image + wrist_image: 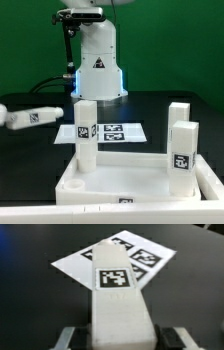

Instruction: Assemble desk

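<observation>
Open black table (pixel 30 150) at the exterior view's left; upright legs (pixel 86 132) crowding the tabletop panel (pixel 120 178).

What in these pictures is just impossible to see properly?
- Gripper: in the wrist view it is blurred and cut by the picture's edge, and the leg covers its middle, so the grip is unclear.
- Tabletop: in the exterior view it is partly hidden by the upright legs.
- Marker board: in the exterior view it is partly behind an upright leg.
</observation>
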